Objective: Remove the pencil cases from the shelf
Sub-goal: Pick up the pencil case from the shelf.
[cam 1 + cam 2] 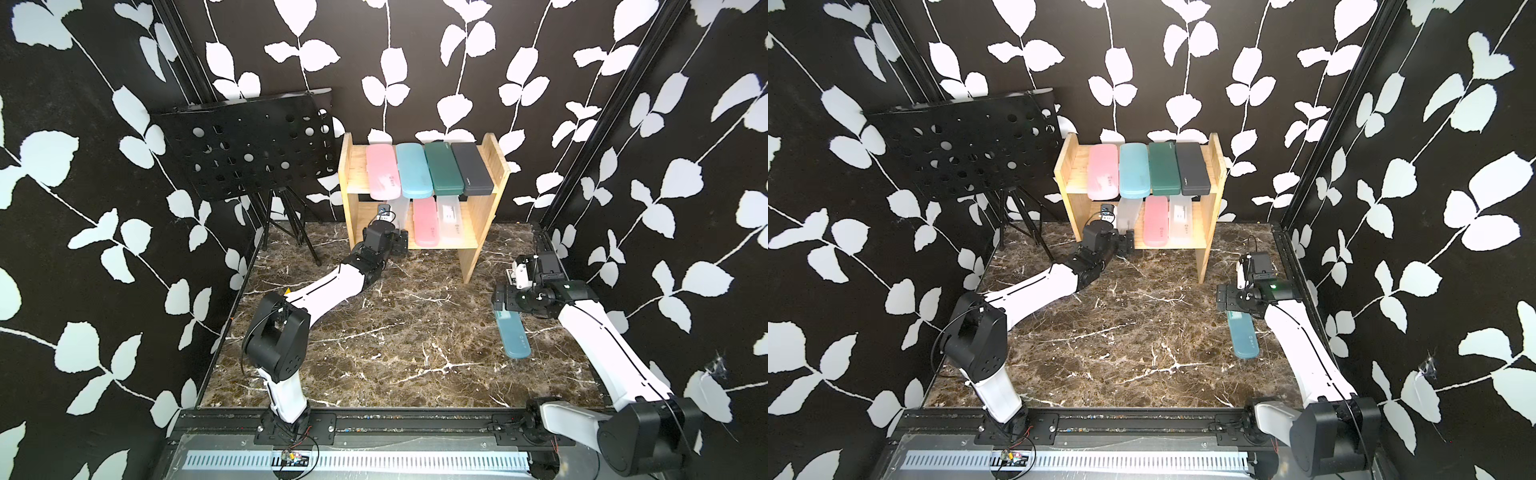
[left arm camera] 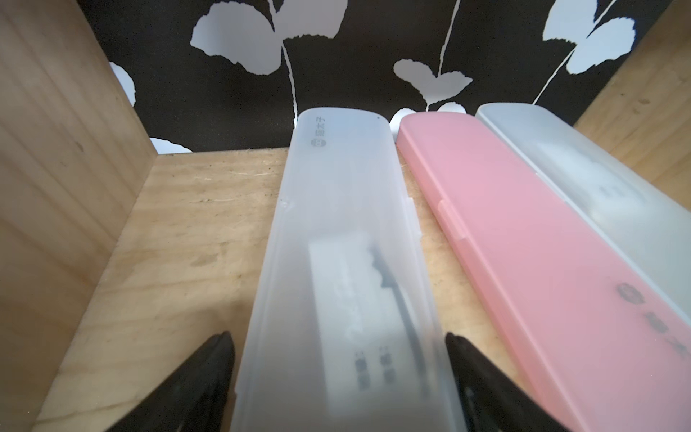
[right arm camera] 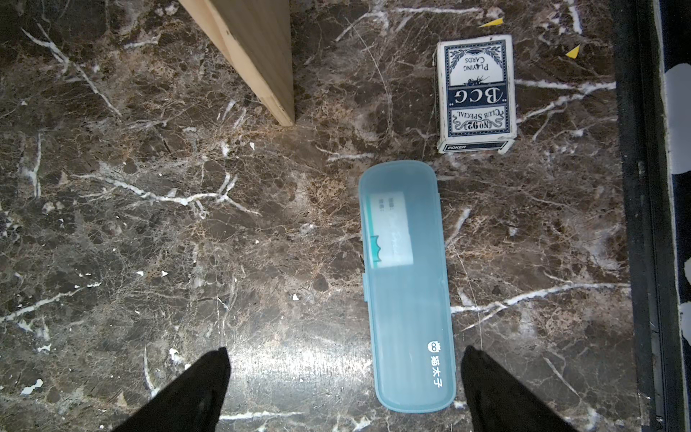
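I am only just getting started on this job. One slim light-blue translucent plastic case [image 3: 405, 291] is lying flat on the dark marbled counter [image 1: 395, 332], out past the right side panel of the small two-tier light wooden shelf [image 1: 482, 224], while seven cases are sitting on the shelf. On its top board a pink case [image 1: 382, 170], a second light-blue case [image 1: 413, 170], a dark green case [image 1: 444, 168] and a dark grey case [image 1: 471, 168] are lying side by side. On its lower board a frosted clear case [image 2: 336, 243], another pink case [image 2: 523, 243] and a second frosted clear case [image 2: 598, 194] are waiting. My left jaws are sitting at the front of the lower board, spread either side of the first frosted clear case, close to its sides but not visibly pinching. My right jaws are hanging wide apart and empty above the removed case. That case is showing a round face logo and white characters, 猫太子; the frosted one is carrying the same mark in grey. Also right of the shelf, a small blue-and-white card box [image 3: 475, 93] is reading "BCG", "Playing Cards", "Club Special", "No 92", "Poker".
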You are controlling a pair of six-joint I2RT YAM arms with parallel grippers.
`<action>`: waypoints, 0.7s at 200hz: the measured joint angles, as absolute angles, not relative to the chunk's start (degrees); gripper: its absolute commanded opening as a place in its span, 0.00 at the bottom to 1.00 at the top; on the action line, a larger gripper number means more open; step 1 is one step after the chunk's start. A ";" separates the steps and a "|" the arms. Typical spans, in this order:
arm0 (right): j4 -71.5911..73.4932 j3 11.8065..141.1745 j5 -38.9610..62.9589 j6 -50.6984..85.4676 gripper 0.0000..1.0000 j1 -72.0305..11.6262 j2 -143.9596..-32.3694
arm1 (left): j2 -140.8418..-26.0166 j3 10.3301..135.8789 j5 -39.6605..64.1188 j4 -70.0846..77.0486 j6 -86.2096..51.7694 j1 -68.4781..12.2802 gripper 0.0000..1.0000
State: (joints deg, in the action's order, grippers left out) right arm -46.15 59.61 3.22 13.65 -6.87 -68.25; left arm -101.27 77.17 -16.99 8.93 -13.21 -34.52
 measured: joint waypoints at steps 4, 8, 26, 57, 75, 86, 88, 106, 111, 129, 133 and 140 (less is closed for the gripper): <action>-46.17 59.61 3.22 13.69 0.99 -6.87 -68.25 | -101.36 77.23 -16.75 8.99 -13.08 -34.46 0.84; -46.17 59.61 3.22 13.72 1.00 -6.87 -68.27 | -101.38 77.25 -16.53 9.06 -12.97 -34.37 0.83; -46.17 59.61 3.22 13.80 1.00 -6.87 -68.27 | -101.47 77.25 -15.77 9.17 -12.45 -34.26 0.76; -46.17 59.61 3.22 14.02 0.99 -6.87 -68.25 | -101.47 77.25 -15.14 9.37 -11.86 -34.11 0.70; -46.17 59.61 3.22 14.17 0.99 -6.87 -68.25 | -101.43 77.06 -15.00 9.58 -11.81 -34.06 0.69; -46.17 59.61 3.22 14.35 0.99 -6.87 -68.25 | -101.30 76.69 -14.87 10.02 -11.77 -34.04 0.69; -46.15 59.61 3.22 14.35 0.99 -6.87 -68.25 | -101.23 76.62 -14.83 10.09 -11.75 -34.04 0.69; -46.15 59.61 3.27 14.59 1.00 -6.87 -68.25 | -100.55 75.46 -14.39 10.94 -11.77 -33.98 0.67; -46.17 59.61 3.27 14.66 0.99 -6.87 -68.25 | -100.16 74.96 -14.35 11.07 -11.79 -33.98 0.66; -46.17 59.61 3.49 14.90 1.00 -6.87 -68.18 | -98.10 72.75 -14.24 11.07 -11.88 -33.98 0.64; -46.17 59.61 3.53 14.96 0.99 -6.87 -68.16 | -97.54 72.18 -14.17 11.03 -11.92 -33.98 0.64; -46.17 59.61 3.60 15.03 0.99 -6.87 -68.07 | -96.68 71.29 -14.11 10.96 -12.01 -33.98 0.62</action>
